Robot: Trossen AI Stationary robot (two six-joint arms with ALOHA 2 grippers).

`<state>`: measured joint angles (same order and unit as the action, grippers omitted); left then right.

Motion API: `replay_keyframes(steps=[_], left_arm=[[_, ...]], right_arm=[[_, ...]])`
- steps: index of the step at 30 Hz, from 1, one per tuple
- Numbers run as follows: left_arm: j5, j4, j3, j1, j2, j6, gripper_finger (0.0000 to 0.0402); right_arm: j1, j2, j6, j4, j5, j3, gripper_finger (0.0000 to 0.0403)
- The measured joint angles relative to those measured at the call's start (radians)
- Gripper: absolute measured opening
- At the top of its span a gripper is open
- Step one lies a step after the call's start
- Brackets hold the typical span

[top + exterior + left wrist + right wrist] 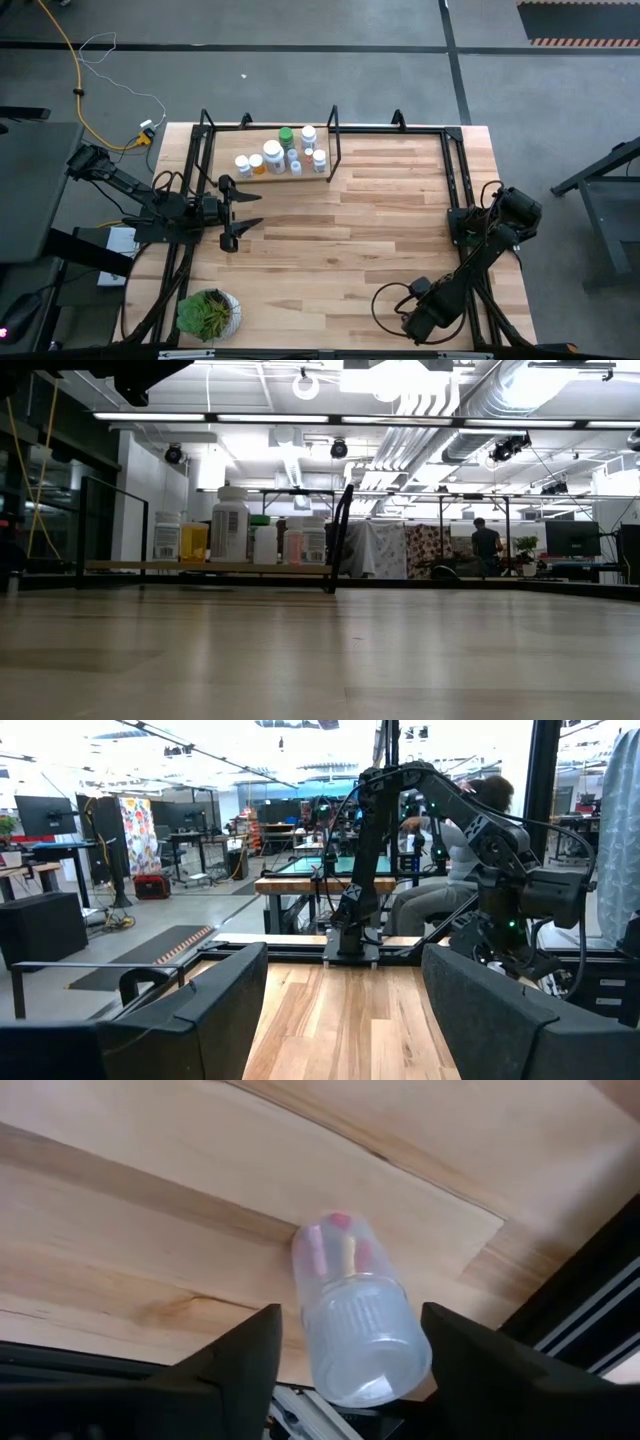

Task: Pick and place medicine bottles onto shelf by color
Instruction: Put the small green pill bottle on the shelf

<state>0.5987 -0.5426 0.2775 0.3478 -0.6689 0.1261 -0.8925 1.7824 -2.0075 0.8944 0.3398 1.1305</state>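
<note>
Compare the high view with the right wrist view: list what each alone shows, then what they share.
Only the high view shows the shelf with its cluster of medicine bottles, the left gripper open over bare table, and the potted plant. Only the right wrist view shows a clear bottle standing between the right gripper fingers, not yet clamped. Both show the wooden tabletop.

The left gripper (345, 1020) hangs open over the wooden tabletop (345, 1010). Beyond the tabletop's far edge stands the right arm (470, 830), with a seated person (440, 870) behind it.
</note>
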Motion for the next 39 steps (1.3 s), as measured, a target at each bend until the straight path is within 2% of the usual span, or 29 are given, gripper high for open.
replay_keyframes(steps=[10,21,23,25,28,31,35,39], left_arm=[[0.0,0.0,0.0,0.0,0.0,0.0,0.0257],[0.0,0.0,0.0,0.0,0.0,-0.002,0.0257],[0.0,0.0,0.0,0.0,0.0,0.0,0.0257],[0.0,0.0,0.0,0.0,0.0,-0.001,0.0257],[0.0,0.0,0.0,0.0,0.0,-0.001,0.0257],[0.0,0.0,0.0,0.0,0.0,-0.001,0.0257],[0.0,0.0,0.0,0.0,0.0,0.0,0.0257],[0.0,0.0,0.0,0.0,0.0,0.0,0.0257]], right_arm=[[0.0,0.0,0.018,-0.003,-0.018,0.0,0.0145],[0.006,-0.014,0.105,-0.039,-0.021,0.0,0.0141],[0.012,-0.039,0.123,-0.072,-0.058,0.0,0.0138],[0.024,-0.064,0.148,-0.129,-0.142,0.0,0.0138],[0.06,-0.094,0.238,-0.238,-0.297,0.0,0.0137],[0.118,-0.104,0.369,-0.345,-0.394,0.0,0.0137],[0.229,-0.092,0.587,-0.467,-0.413,0.0,0.0136],[0.352,-0.076,0.822,-0.483,-0.41,0.031,0.0136]])
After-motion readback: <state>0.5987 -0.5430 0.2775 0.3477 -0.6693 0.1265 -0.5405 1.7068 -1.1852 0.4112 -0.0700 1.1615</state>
